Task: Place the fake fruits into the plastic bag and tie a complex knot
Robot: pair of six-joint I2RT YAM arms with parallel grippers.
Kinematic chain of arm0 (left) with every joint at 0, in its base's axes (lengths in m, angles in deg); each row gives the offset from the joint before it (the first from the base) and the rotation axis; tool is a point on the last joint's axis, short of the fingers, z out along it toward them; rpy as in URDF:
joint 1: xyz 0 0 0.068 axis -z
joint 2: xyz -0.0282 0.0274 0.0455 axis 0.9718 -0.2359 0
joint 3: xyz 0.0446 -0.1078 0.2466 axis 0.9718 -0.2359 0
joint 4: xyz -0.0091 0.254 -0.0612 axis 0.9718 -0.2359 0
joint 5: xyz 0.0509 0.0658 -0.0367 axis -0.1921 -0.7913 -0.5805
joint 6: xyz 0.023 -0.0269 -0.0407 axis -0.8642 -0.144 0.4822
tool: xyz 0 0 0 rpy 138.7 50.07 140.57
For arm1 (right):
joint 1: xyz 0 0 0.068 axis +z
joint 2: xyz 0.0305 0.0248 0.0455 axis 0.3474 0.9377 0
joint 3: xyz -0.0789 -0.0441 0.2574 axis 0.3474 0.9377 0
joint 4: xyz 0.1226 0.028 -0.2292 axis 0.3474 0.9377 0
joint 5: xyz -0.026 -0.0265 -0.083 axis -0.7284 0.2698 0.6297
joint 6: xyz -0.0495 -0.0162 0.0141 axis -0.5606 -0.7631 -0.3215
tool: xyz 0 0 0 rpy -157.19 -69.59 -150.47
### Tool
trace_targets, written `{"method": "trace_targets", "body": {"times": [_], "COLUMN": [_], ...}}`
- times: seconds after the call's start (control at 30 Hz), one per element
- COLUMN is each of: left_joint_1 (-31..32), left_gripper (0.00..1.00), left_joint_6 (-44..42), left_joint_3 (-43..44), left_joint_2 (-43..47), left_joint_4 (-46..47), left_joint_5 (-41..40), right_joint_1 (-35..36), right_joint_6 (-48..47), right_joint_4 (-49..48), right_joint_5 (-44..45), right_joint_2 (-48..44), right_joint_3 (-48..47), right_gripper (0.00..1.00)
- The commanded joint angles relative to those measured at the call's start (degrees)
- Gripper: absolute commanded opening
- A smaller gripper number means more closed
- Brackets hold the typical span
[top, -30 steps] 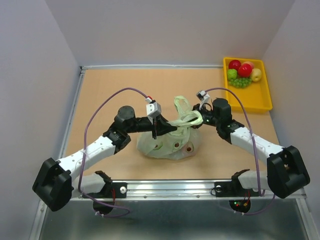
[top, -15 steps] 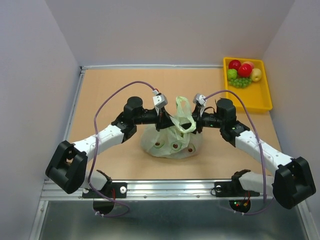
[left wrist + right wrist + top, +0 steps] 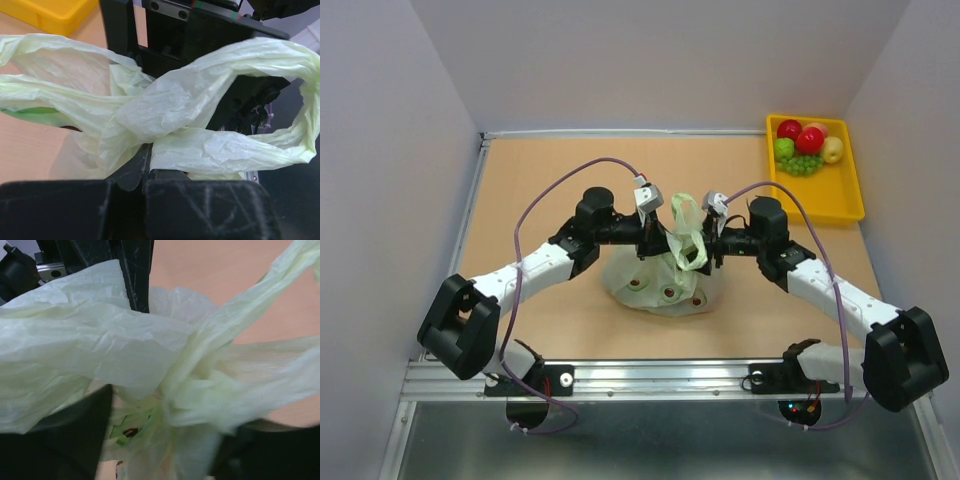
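Note:
The pale-green plastic bag (image 3: 660,285) lies at mid-table with round shapes showing through its film. Its two handles (image 3: 688,235) cross and stand up between my grippers. My left gripper (image 3: 658,240) (image 3: 147,167) is shut, pinching a twisted handle (image 3: 210,150) where the strands cross. My right gripper (image 3: 713,245) (image 3: 165,435) faces it, open, its dark fingers (image 3: 75,432) wide apart on either side of the crossed plastic (image 3: 195,370). More fake fruits (image 3: 805,145), red, green and yellow with small green grapes, lie in the yellow tray (image 3: 840,195).
The yellow tray stands at the far right corner, and its edge (image 3: 50,12) shows in the left wrist view. Grey walls close in the table on three sides. A metal rail (image 3: 660,375) runs along the near edge by both arm bases.
My right gripper has opened and let go of the bag handle. Both arms have drawn in toward the bag, and the handle loop now stands more upright between them.

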State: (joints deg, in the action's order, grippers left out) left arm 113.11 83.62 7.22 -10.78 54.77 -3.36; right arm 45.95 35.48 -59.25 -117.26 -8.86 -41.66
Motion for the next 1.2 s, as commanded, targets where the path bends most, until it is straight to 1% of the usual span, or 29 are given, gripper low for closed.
{"method": "trace_targets", "body": {"times": [0.0, 0.07, 0.1, 0.13, 0.17, 0.2, 0.3, 0.5, 0.63, 0.77, 0.83, 0.87, 0.9, 0.93, 0.97, 1.03, 1.07, 1.1, 1.17], "left_joint_1": [1.22, 1.30, 1.13, 0.95, 0.87, 0.60, 0.25, -0.45, -0.37, -0.28, -0.28, -0.19, -0.10, 0.16, 0.25, 0.86, 1.13, 1.91, 2.79], "left_gripper": [0.00, 0.00, 0.02, 0.06, 0.09, 0.16, 0.32, 0.52, 0.59, 0.59, 0.47, 0.39, 0.23, 0.18, 0.09, 0.02, 0.00, 0.00, 0.00], "left_joint_6": [-2.94, -4.26, -4.96, -5.31, -5.67, -5.76, -5.93, -10.67, -12.61, -13.05, -12.88, -13.22, -13.14, -13.14, -13.23, -13.23, -13.05, -12.36, -11.74], "left_joint_3": [3.02, 2.93, 2.93, 2.75, 2.58, 2.49, 2.57, 3.19, 3.98, 6.09, 7.05, 8.01, 8.28, 8.72, 9.25, 9.69, 9.69, 9.69, 9.61], "left_joint_2": [0.23, 1.01, 2.06, 2.68, 3.21, 3.74, 6.98, 14.37, 17.10, 15.52, 14.03, 13.50, 12.89, 11.75, 11.04, 9.20, 8.58, 8.14, 6.82], "left_joint_4": [-2.06, -4.07, -4.78, -5.31, -6.09, -6.54, -9.78, -15.50, -17.62, -17.44, -17.18, -16.92, -16.65, -16.48, -16.04, -15.34, -14.72, -13.93, -11.92], "left_joint_5": [-0.40, -1.02, -1.37, -1.46, -1.46, -1.37, -1.37, -2.07, -2.42, -3.30, -2.70, -2.43, -2.08, -1.73, -1.64, -0.76, -0.49, 0.03, -0.66], "right_joint_1": [0.65, 0.65, 0.65, 0.65, 0.65, 0.65, 0.65, 0.65, 0.65, 0.65, 0.65, 0.65, 0.65, 0.65, 0.74, 0.65, 0.65, 0.65, 0.65], "right_joint_6": [0.58, 0.58, 0.32, 0.32, 0.23, -0.03, -0.03, 0.05, 0.14, 0.40, 0.40, 0.40, 0.23, 0.05, -0.03, -0.12, -0.30, -0.73, -1.00], "right_joint_4": [-2.98, -3.16, -3.07, -3.07, -3.07, -3.07, -3.07, -2.98, -3.07, -3.07, -3.07, -2.98, -3.07, -2.98, -2.98, -2.98, -2.98, -2.98, -2.98], "right_joint_5": [-0.33, 0.20, 0.55, 0.81, 0.81, 0.81, 0.81, 0.20, -0.68, -1.29, -1.73, -1.65, -1.73, -2.08, -2.09, -1.91, -2.00, -2.26, -3.14], "right_joint_2": [-0.44, -0.88, -1.05, -1.23, -1.58, -1.67, -1.85, -1.76, -1.23, -1.32, -1.41, -1.67, -1.84, -1.93, -2.11, -2.02, -1.94, -1.85, -1.76], "right_joint_3": [-4.24, -3.98, -3.89, -3.63, -3.19, -3.01, -2.75, -2.92, -3.45, -3.63, -3.63, -3.54, -3.54, -3.54, -3.63, -3.80, -3.98, -4.15, -4.42], "right_gripper": [0.49, 0.28, 0.15, 0.10, 0.01, 0.00, 0.01, 0.01, 0.01, 0.00, 0.00, 0.00, 0.00, 0.00, 0.00, 0.02, 0.08, 0.22, 0.34]}}
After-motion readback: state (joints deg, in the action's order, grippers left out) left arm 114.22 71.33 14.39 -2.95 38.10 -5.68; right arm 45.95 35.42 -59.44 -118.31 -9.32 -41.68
